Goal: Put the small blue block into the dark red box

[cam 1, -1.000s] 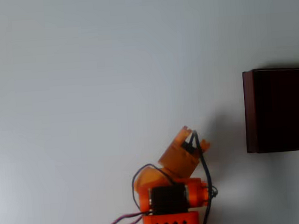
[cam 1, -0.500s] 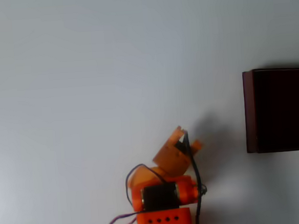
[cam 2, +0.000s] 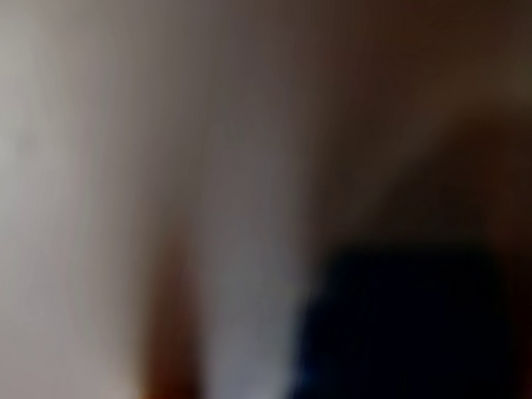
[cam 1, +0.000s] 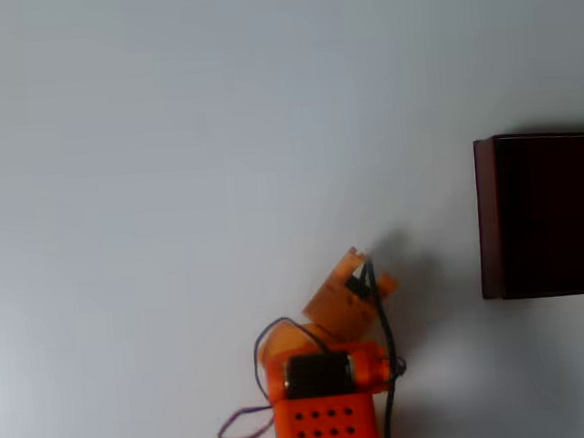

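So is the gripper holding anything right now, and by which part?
Cannot be told for sure. The blurred wrist view shows a dark blue shape close to the camera, possibly the small blue block, but the hold itself is unclear. Overhead, the gripper is folded near its base.

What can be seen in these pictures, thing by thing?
Dark red box: one, maroon walls with a near-black inside, at the right edge of the overhead view, partly cut off.
Table: one, white, under everything.
Dark blue blurred shape: one, close to the lens at lower right of the wrist view; too blurred to say what it is.
Cables: dark and purple, looping round the arm's base.
Robot arm: one, orange, bottom centre of the overhead view.
Gripper: one, orange, pointing up-right toward the box; open or shut cannot be told.
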Available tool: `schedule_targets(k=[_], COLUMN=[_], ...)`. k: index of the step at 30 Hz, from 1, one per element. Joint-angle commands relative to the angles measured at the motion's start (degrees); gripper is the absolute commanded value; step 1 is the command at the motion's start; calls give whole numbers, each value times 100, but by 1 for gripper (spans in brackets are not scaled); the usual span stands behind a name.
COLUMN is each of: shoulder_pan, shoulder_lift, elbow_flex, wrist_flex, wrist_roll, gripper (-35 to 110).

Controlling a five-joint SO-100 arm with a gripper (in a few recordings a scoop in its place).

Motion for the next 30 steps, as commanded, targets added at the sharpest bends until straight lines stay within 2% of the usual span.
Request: schedule_targets(k=[1, 5, 8, 11, 13, 16, 19, 22, 26, 30], shoulder_pan=[334, 554, 879, 1468, 1960, 2637, 3287, 3797, 4245, 4447], shoulder_lift=[343, 536, 299, -9, -202, -448, -562, -817, -1793, -2997], elbow_flex=[281, 211, -659, -1819, -2505, -3507, -4061, -4148, -4359, -4992], wrist_flex=[-62, 185, 949, 1354, 1266, 1406, 1099, 246, -659, -1037], wrist_roll=[-193, -422, -1063, -2452, -3691, -5010, -6064, -6847, -7506, -7945], gripper=[0, 0, 0, 0, 0, 0, 0, 0, 0, 0])
